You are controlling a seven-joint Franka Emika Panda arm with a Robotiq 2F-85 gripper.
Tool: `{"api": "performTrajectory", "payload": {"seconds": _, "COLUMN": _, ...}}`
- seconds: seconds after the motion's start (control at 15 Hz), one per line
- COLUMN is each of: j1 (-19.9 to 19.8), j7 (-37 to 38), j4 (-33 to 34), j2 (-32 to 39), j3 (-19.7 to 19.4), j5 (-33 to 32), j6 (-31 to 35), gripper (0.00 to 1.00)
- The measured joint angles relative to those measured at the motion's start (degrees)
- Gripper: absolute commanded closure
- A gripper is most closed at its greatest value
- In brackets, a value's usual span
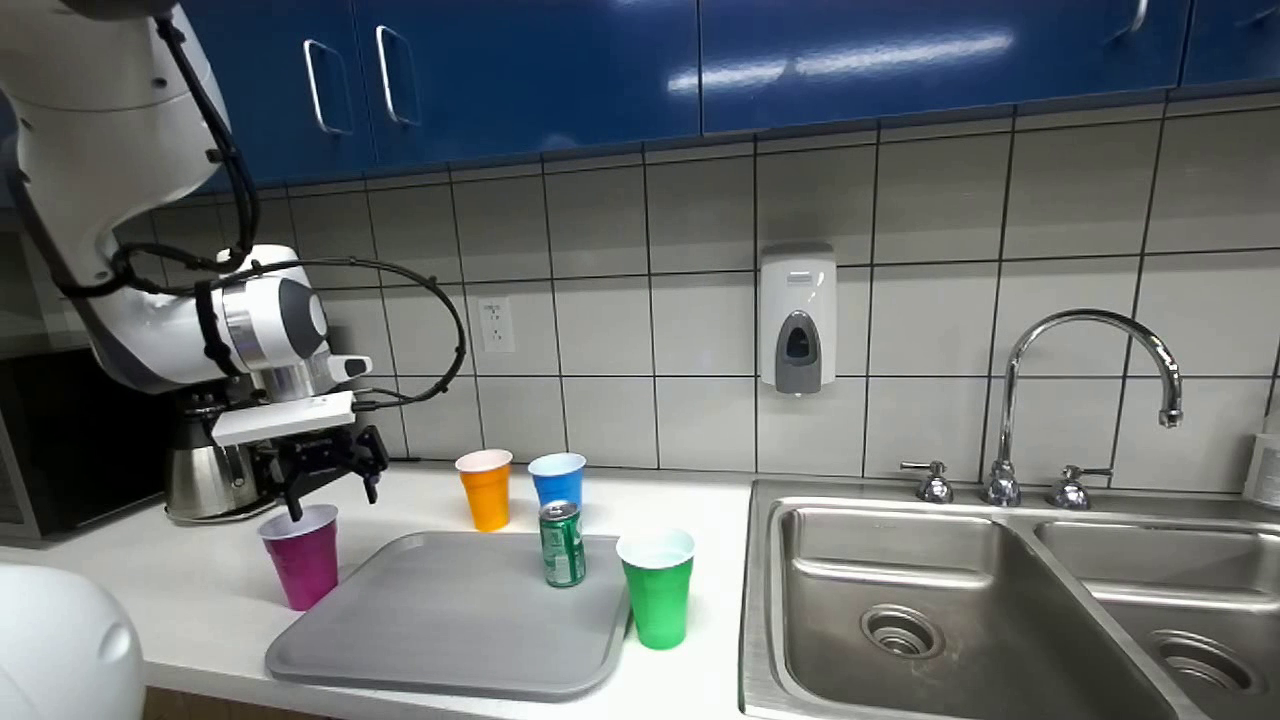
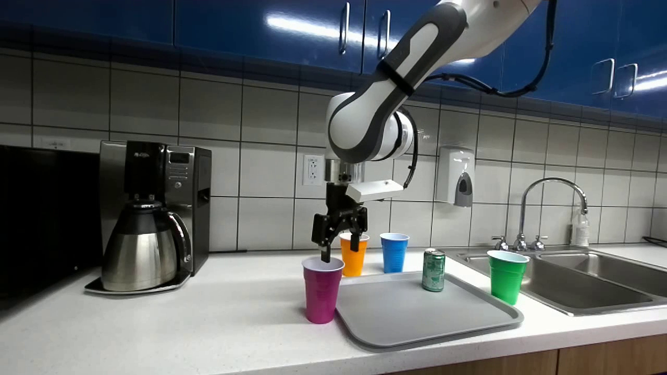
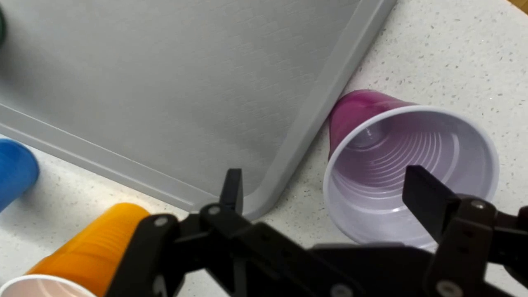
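Hovering with its two fingers spread and nothing between them, your gripper [image 3: 324, 173] hangs at the mouth of a purple cup [image 2: 320, 294].

One fingertip overlaps the cup's rim; you cannot tell whether it dips inside. The second shows across a corner of the grey tray [image 2: 385, 317] in the wrist view. Your purple cup stands upright on the countertop [image 2: 250, 317], just beside one end of the tray. On the tray stands a green can [image 2: 433, 270]. Behind the tray, toward the tiled wall [image 1: 600, 420], stand an orange cup [image 1: 487, 497] and a blue cup [image 2: 394, 253]. A green cup [image 2: 506, 277] stands just beside the tray's opposite end, with the sink [image 1: 900, 570] beyond it. Well apart from the tray, on the purple cup's side, sits a coffee maker [image 2: 182, 198].
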Motion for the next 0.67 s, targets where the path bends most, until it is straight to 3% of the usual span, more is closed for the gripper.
{"api": "performTrajectory", "payload": {"seconds": 0.33, "j1": 1.56, "j7": 0.19, "j4": 1.75, "j2": 2.47, "j3": -0.11, "j5": -0.08, "j6": 0.00, "gripper": 0.00}}
{"api": "performTrajectory", "payload": {"seconds": 0.4, "j1": 1.78, "j7": 0.19, "j4": 2.00, "j2": 2.87, "j3": -0.14, "j5": -0.08, "j6": 0.00, "gripper": 0.25}}
{"api": "performTrajectory", "payload": {"seconds": 0.47, "j1": 1.99, "j7": 0.20, "j4": 2.21, "j2": 3.24, "j3": -0.17, "j5": -0.09, "j6": 0.00, "gripper": 0.26}}
{"api": "performTrajectory", "payload": {"seconds": 0.67, "j1": 2.55, "j7": 0.20, "j4": 2.47, "j2": 3.98, "j3": -0.50, "j5": -0.33, "j6": 0.00, "gripper": 0.51}}
